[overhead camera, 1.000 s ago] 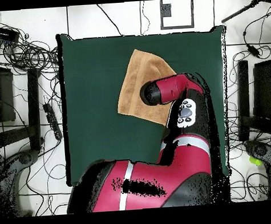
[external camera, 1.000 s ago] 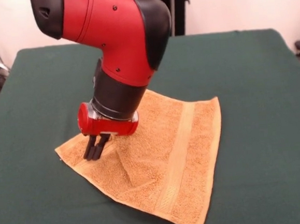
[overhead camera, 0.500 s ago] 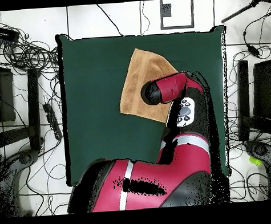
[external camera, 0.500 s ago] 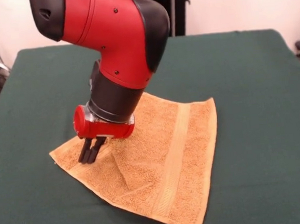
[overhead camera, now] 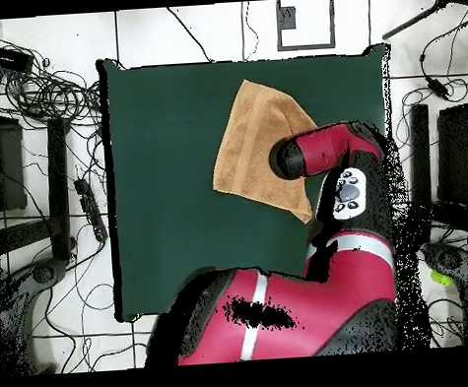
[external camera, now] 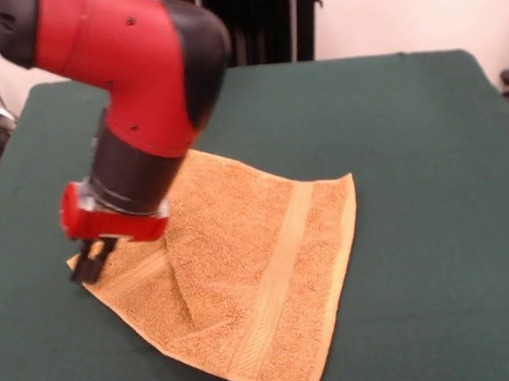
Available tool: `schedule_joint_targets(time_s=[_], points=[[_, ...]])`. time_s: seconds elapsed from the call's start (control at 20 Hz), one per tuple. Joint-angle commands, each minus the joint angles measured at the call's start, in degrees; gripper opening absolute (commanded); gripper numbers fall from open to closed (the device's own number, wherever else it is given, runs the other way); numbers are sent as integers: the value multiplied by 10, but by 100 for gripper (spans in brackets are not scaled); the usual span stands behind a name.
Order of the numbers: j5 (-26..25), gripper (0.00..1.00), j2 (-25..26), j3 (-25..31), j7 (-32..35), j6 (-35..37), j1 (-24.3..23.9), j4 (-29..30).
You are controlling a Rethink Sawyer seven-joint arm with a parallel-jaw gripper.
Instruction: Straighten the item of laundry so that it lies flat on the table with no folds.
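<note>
The orange-tan towel [external camera: 242, 262] lies on the dark green table [external camera: 419, 151], near its front middle. A raised crease [external camera: 185, 295] runs from its near-left part toward the front edge, and a flat woven band [external camera: 279, 272] crosses the right half. My gripper [external camera: 88, 267] stands at the towel's left corner, with its black fingers [external camera: 92, 259] pressed together on the cloth there. In the overhead view the towel [overhead camera: 250, 141] shows as a slanted patch on the table [overhead camera: 159, 186]. The red wrist [overhead camera: 319, 152] covers the towel's right corner and hides the gripper.
Bare green felt surrounds the towel on all sides, widest to the right in the front view. Cables [overhead camera: 44, 90] and dark equipment [overhead camera: 9, 166] lie on the floor beyond the table's edges. A black stand [external camera: 259, 18] rises behind the far edge.
In the front view the gripper has moved left across the cloth toward the towel's corner. The whole towel slid left after it, and its left part is still creased.
</note>
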Motion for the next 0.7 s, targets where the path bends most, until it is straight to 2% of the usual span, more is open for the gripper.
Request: schedule_joint_targets(time_s=[0.05, 0.4, 0.7], points=[[-54, 0, -7, 87, -217, 15, -31, -18], [-73, 0, -29, 105, -235, 32, -41, -1], [-40, 0, -48, 126, -234, 89, -48, 21]])
